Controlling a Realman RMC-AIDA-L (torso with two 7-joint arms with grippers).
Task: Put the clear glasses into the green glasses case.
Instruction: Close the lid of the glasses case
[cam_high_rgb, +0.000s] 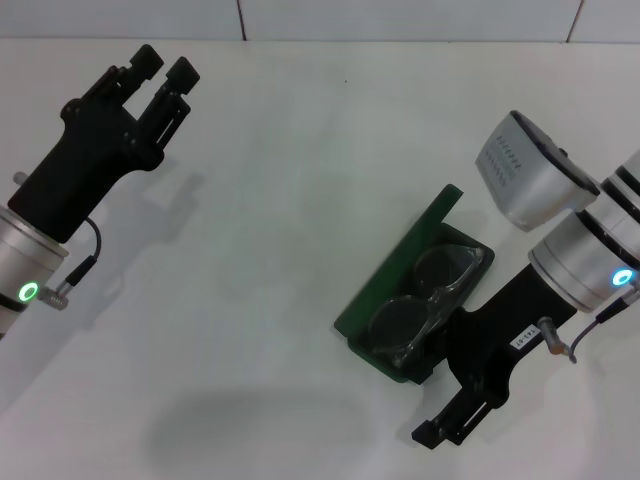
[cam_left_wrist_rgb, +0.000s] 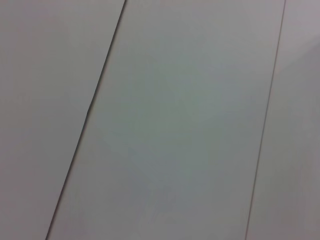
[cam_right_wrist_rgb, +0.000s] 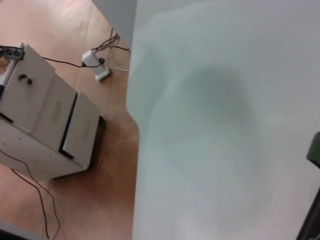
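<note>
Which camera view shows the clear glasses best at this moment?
The head view. There the clear glasses lie inside the open green glasses case, both lenses visible. The left wrist view shows only bare wall, and the right wrist view catches just a green sliver at its edge, no glasses.

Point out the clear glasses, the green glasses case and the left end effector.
clear glasses (cam_high_rgb: 432, 298): head view, on the bridge between lenses.
green glasses case (cam_high_rgb: 400, 262): head view, on the raised lid.
left end effector (cam_high_rgb: 166, 67): head view, between its fingertips.
</note>
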